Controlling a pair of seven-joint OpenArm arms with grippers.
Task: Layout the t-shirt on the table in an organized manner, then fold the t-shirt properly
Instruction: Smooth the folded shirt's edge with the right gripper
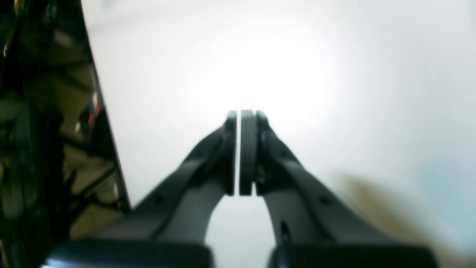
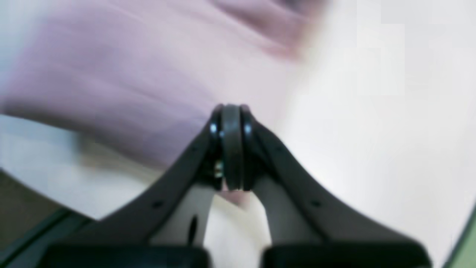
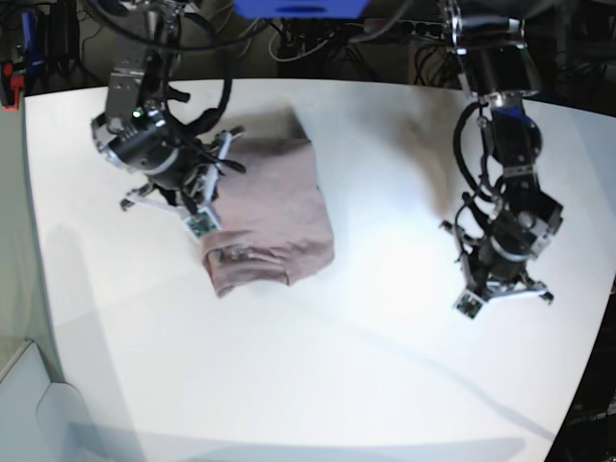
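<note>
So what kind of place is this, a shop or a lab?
Most likely a robotics lab or test bench: two robot arms work over a bare white table, a mauve t-shirt lies folded on it, and cables and equipment crowd the dark back edge.

We see the t-shirt (image 3: pixel 269 217) as a plain dusty mauve with no print, and just ahead of the right gripper (image 2: pixel 231 111) it reads paler, a washed lilac-pink with darker folds. The table (image 3: pixel 385 366) is matte white all over, glaring brightest directly beyond the left gripper (image 1: pixel 243 113). Both claws are dark grey to black, with lighter grey on the inner faces of their fingers. Grey shadows cross the white beneath each claw.
</note>
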